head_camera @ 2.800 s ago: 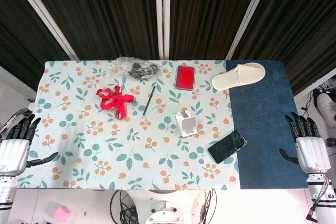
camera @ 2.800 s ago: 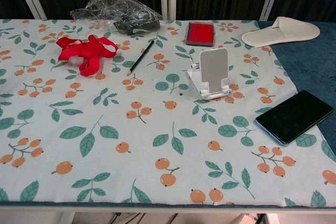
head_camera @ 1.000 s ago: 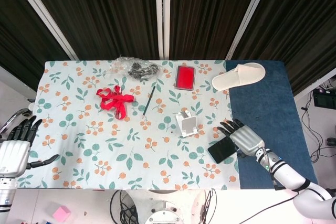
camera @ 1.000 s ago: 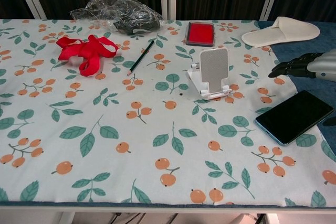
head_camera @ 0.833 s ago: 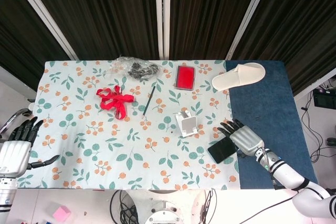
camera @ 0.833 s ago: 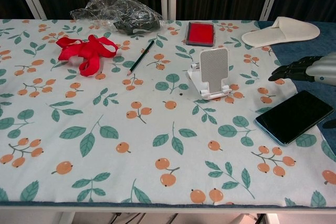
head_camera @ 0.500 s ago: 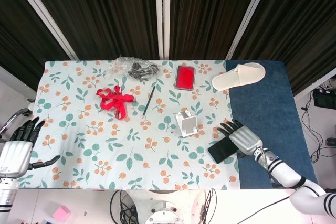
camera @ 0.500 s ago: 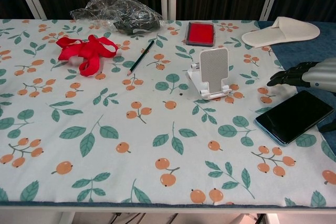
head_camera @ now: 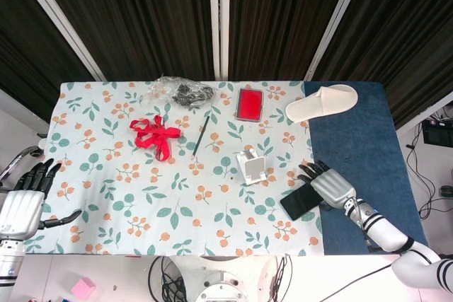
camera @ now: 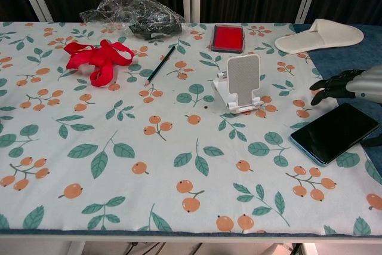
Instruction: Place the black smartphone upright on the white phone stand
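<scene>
The black smartphone [head_camera: 303, 198] [camera: 336, 132] lies flat, screen up, at the seam of the floral cloth and the blue mat. The white phone stand [head_camera: 251, 166] [camera: 240, 84] stands upright a little to its left, with nothing on it. My right hand [head_camera: 330, 186] [camera: 352, 86] hovers over the phone's far right end, fingers spread and pointing toward the stand, holding nothing. Its thumb hangs by the phone's right edge. My left hand [head_camera: 23, 204] rests off the table's left edge, fingers apart and empty; the chest view does not show it.
A pencil [camera: 159, 65], red ribbon [camera: 98, 59], crumpled plastic bag [camera: 134, 16] and red case [camera: 227, 38] lie on the far half of the floral tablecloth [camera: 107, 165]. A white slipper [camera: 318, 35] sits at the back right on the blue mat [head_camera: 354, 139].
My right hand came in from the table's right edge and now sits over the phone's right end, shifting slightly rightward in the last half second. The phone, stand and left hand have not moved.
</scene>
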Controlling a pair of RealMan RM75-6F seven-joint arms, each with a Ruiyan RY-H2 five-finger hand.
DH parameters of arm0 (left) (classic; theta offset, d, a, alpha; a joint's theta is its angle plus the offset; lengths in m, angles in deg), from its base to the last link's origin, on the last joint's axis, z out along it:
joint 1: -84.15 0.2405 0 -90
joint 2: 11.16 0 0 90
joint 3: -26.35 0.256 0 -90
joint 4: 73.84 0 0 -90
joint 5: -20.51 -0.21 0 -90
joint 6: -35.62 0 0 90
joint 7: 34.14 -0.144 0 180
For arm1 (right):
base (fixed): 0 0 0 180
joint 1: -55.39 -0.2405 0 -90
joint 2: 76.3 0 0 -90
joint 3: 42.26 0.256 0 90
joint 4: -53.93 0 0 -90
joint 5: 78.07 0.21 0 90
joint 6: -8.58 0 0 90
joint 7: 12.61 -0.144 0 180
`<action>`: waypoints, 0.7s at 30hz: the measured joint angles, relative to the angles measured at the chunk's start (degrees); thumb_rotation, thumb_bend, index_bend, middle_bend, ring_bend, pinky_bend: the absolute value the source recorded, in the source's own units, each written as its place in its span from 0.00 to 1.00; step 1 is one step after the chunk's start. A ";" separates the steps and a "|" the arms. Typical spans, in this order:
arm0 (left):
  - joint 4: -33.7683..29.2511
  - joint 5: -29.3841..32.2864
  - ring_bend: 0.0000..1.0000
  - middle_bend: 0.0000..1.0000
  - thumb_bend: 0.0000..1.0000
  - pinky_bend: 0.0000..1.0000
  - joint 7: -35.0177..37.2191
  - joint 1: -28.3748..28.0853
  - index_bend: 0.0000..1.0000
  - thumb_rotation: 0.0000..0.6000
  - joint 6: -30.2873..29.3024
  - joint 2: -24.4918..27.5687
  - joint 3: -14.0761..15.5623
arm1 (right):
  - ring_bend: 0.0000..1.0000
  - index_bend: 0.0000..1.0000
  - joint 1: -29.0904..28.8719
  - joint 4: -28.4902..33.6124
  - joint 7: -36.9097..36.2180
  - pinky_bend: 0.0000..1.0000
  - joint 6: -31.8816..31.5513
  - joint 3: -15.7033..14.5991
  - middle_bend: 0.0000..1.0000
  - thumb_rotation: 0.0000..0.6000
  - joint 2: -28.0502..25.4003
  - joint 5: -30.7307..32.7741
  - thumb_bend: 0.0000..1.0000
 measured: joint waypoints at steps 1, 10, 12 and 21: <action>-0.08 -0.09 0.03 0.02 0.02 0.16 -0.03 -0.03 0.02 0.41 0.01 0.08 0.01 | 0.00 0.19 0.01 -0.08 -0.13 0.00 -0.07 -0.05 0.00 1.00 -0.02 0.02 0.10; -0.50 -0.33 0.03 0.02 0.02 0.16 0.13 -0.30 0.02 0.42 0.39 0.31 0.11 | 0.00 0.21 -0.63 -0.56 -1.01 0.00 0.46 -0.56 0.00 1.00 -0.02 0.01 0.15; -0.44 -0.19 0.03 0.02 0.02 0.16 0.11 -0.41 0.02 0.42 0.65 0.27 0.12 | 0.00 0.21 -0.80 -0.56 -1.15 0.00 0.61 -0.65 0.00 1.00 -0.02 -0.02 0.15; -0.28 -0.03 0.03 0.02 0.02 0.16 0.28 -0.54 0.02 0.42 0.76 0.29 0.04 | 0.00 0.22 -1.36 -0.10 -0.99 0.00 1.31 -1.03 0.00 1.00 -0.18 0.28 0.15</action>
